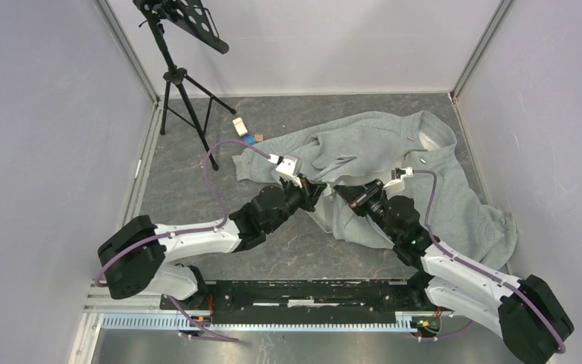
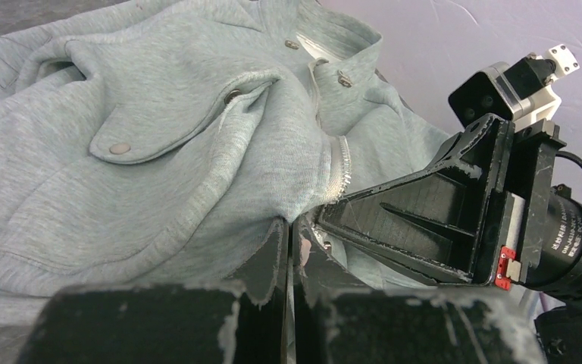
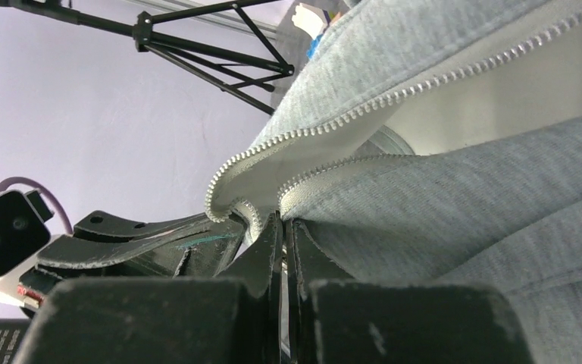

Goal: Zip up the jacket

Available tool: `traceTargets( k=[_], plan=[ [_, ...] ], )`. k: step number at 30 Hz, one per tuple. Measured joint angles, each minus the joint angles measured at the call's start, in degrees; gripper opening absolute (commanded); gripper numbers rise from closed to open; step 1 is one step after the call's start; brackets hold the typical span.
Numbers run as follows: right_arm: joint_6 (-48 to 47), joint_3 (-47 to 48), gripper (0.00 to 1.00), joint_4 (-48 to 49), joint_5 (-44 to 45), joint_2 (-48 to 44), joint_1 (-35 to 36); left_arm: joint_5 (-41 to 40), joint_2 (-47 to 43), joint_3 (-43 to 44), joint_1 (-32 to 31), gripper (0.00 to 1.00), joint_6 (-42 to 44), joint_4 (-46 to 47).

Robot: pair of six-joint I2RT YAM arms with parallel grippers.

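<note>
The jacket (image 1: 455,197) lies crumpled on the dark table (image 1: 197,159), spread from the middle toward the far right corner. Its collar lies far right and its hem comes near, toward the arms. In the left wrist view a snapped pocket flap (image 2: 120,149) faces up. The pale zipper (image 2: 342,171) runs down the front edge to the bottom corner, where both grippers meet.

The left gripper (image 2: 289,227) comes in from the left. Its jaws are pressed together on the fabric's bottom edge beside the zipper end.

The right gripper (image 3: 282,220) comes in from the right, almost touching the left one. Its jaws pinch the bottom of the other front edge, just where the zipper teeth (image 3: 394,95) begin. Above its fingertips the two rows of teeth run apart, unjoined, with the pale lining showing between them.

Far left on the table stands a black tripod stand (image 1: 178,76). A small white and blue item (image 1: 242,129) lies near its feet, just behind the end of the jacket's sleeve. Pale walls close in the table on three sides.
</note>
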Motion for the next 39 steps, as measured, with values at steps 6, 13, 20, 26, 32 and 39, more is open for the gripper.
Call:
traceTargets(
  k=[6, 13, 20, 26, 32, 39],
  plan=[
    [3.2, 2.3, 0.0, -8.7, 0.3, -2.1, 0.0, -1.5, 0.0, 0.0, -0.8, 0.02, 1.8, -0.1],
    [5.7, 2.7, 0.0, -12.7, 0.4, -2.9, 0.0, -2.3, 0.0, 0.0, -1.3, 0.02, 2.3, -0.7],
    [7.0, 2.9, 0.0, -15.1, 0.5, -4.4, 0.0, -2.7, 0.2, 0.0, -1.9, 0.02, 2.7, -1.2],
    [7.6, 4.5, 0.0, -18.5, 0.7, -4.5, 0.0, -3.2, 0.9, 0.0, -2.5, 0.02, 2.9, -1.2],
    [9.4, 7.5, 0.0, -23.9, 0.8, -4.5, 0.0, -5.1, 1.0, 0.3, -3.3, 0.02, 3.5, -1.3],
    [12.1, 11.9, 0.0, -32.0, 1.6, -2.7, 0.0, -7.3, 2.0, 1.7, -4.4, 0.02, 4.3, -2.0]
  ],
)
